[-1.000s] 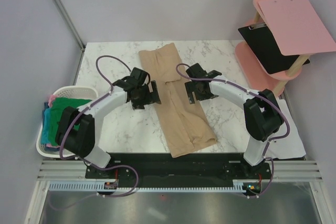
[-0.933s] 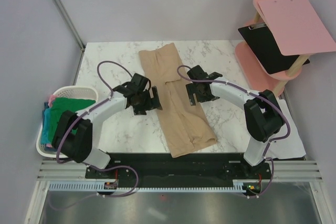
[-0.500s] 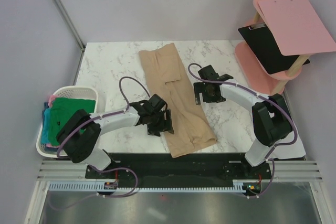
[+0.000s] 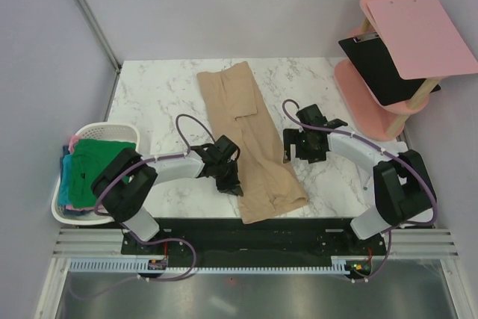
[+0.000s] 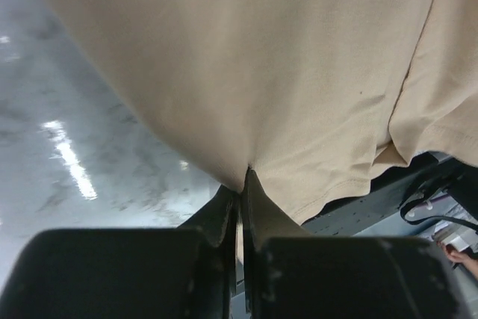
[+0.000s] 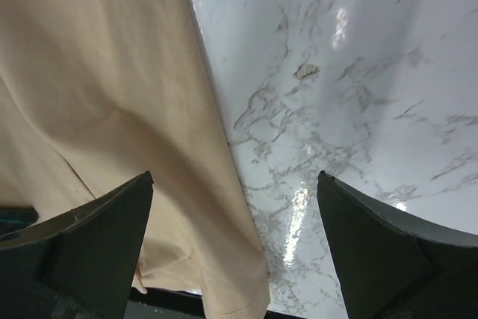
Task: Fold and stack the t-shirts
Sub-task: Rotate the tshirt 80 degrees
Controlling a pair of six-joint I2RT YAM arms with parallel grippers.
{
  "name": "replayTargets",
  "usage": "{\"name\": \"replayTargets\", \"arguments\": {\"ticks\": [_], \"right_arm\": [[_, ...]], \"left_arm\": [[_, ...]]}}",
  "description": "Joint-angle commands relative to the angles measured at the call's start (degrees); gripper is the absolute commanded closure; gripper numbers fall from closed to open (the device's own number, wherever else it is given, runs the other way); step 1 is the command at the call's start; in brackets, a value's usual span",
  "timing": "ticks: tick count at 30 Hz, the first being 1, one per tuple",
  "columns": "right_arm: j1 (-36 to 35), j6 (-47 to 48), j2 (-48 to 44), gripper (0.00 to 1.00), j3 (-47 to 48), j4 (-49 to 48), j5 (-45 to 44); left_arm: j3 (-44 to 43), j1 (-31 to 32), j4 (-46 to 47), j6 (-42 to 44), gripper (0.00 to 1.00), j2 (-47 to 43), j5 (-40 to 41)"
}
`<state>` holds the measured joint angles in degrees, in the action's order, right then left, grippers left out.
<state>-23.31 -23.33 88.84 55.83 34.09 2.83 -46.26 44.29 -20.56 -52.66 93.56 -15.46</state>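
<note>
A tan t-shirt [image 4: 250, 140], folded into a long strip, lies diagonally on the marble table [image 4: 164, 95], its near end at the front edge. My left gripper [image 4: 232, 183] is shut on the strip's left edge near that end; the left wrist view shows the cloth [image 5: 284, 95] pinched between the closed fingers [image 5: 263, 214]. Over the strip's right edge my right gripper [image 4: 297, 147] stands wide open, holding nothing; its wrist view shows the tan cloth [image 6: 104, 110] under the left finger [image 6: 89, 244] and bare marble under the other. Green, teal and pink t-shirts [image 4: 89, 158] lie piled in the basket.
A white slatted basket [image 4: 112, 131] sits off the table's left side. A pink stand [image 4: 381, 102] at the right carries a pink clipboard [image 4: 422, 35] and a black one [image 4: 381, 69]. The arms' black base rail [image 4: 254, 233] runs along the near edge.
My left gripper moved down the shirt's left edge toward the near end and shut on the cloth. The right gripper moved nearer along the right edge, still open.
</note>
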Motion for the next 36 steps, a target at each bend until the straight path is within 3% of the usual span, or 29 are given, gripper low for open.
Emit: {"name": "replayTargets", "arguments": {"ticks": [1,5,6,7,9,10,12,15,18,20,22,25,32,36], "right_arm": [[-0.16,-2.94,-3.58,0.02,-5.02,-2.7,6.74],[-0.16,-4.79,-5.16,0.02,-9.77,-4.99,10.79],[-0.16,-4.97,-5.43,0.02,-11.43,-5.86,11.58],[-0.24,-5.23,-5.95,0.02,-12.14,-6.22,12.37],[-0.51,-5.49,-6.66,0.02,-13.46,-6.57,12.64],[-0.59,-5.67,-7.36,0.02,-13.82,-6.84,12.64],[-1.03,-6.11,-7.97,0.02,-14.52,-7.01,12.55],[-1.39,-6.46,-9.29,0.02,-15.31,-7.45,12.37],[-1.47,-6.55,-9.12,0.02,-15.4,-7.72,12.2],[-1.47,-6.73,-9.12,0.02,-15.23,-7.98,12.02],[-1.47,-6.64,-8.95,0.02,-14.79,-8.07,11.67],[-1.39,-6.55,-8.42,0.02,-14.17,-8.16,11.32],[-1.39,-6.29,-8.24,0.02,-14.26,-8.33,10.97],[-1.47,-6.29,-8.68,0.02,-14.79,-8.51,11.06]], "left_arm": [[5.82,-6.75,-5.45,2.38,0.98,-3.9,9.84],[5.66,-14.13,-7.92,6.6,0.98,-8.38,10.54],[4.52,-14.58,-9.14,7.39,0.92,-8.65,10.28],[3.82,-14.67,-9.5,8.97,0.7,-9.0,10.1],[2.85,-14.15,-9.85,9.86,0.36,-10.93,8.96],[2.67,-13.62,-9.94,10.12,0.13,-11.99,9.22],[2.23,-11.43,-11.25,9.43,0.02,-16.45,11.76],[2.75,-8.18,-12.58,7.14,0.02,-23.83,13.53],[2.49,-3.87,-12.32,5.29,0.13,-27.28,14.85],[2.14,-0.72,-11.79,4.33,0.26,-27.2,14.85],[1.7,1.14,-10.39,3.89,0.37,-24.58,14.41],[0.82,4.48,-7.49,3.53,0.43,-18.36,13.97],[-2.69,11.42,-1.07,2.66,0.46,-3.32,13.44],[-5.41,13.71,-0.45,1.6,0.46,-0.57,13.79]]}}
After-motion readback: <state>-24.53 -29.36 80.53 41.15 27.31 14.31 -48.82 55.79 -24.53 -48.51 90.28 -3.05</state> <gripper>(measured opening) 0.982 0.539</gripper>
